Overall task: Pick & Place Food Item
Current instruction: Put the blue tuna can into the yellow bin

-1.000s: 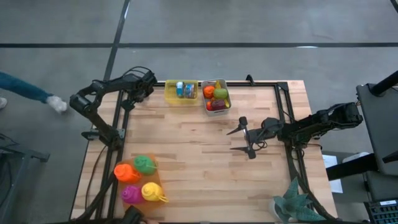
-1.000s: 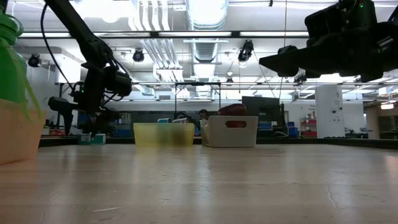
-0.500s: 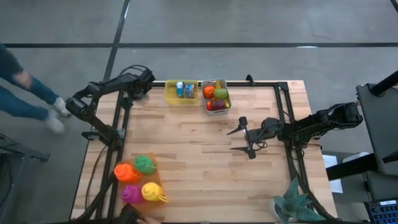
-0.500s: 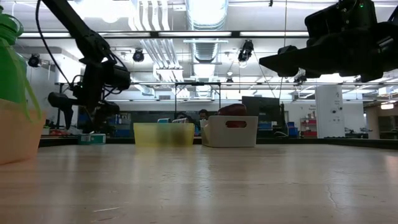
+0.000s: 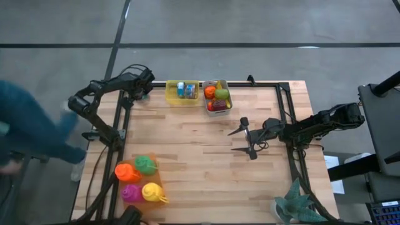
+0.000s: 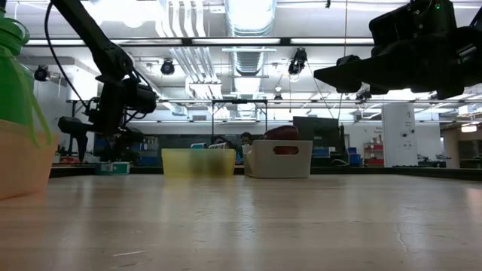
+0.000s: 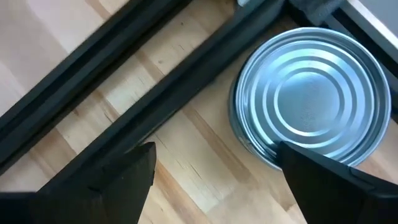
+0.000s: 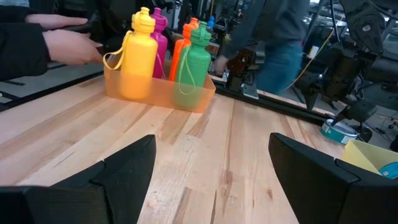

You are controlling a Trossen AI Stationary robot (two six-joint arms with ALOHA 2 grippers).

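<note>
A silver tin can (image 7: 314, 99) stands upright on its base at the table's far left corner, next to the black frame rails; the right wrist view shows the same can (image 8: 339, 130) as teal-sided. My left gripper (image 7: 214, 180) hovers open above it, pointing steeply down, one finger over the can's near rim, and touches nothing. In the high view that left gripper (image 5: 144, 89) is at the far left corner. My right gripper (image 5: 242, 140) waits open and level above the table's right half. A yellow bin (image 5: 182, 92) holds cans and a white bin (image 5: 217, 97) holds fruit.
An orange tray with several coloured bottles (image 5: 140, 181) stands at the near left, and a person's hand (image 8: 68, 43) is beside it. A person (image 5: 31, 131) walks on the floor left of the table. Black frame rails (image 7: 143, 106) run along the table's edges. A green plant (image 5: 297, 203) sits near right.
Both grippers have kept still and open. A person has walked along the floor past the table's left side, toward its near end.
</note>
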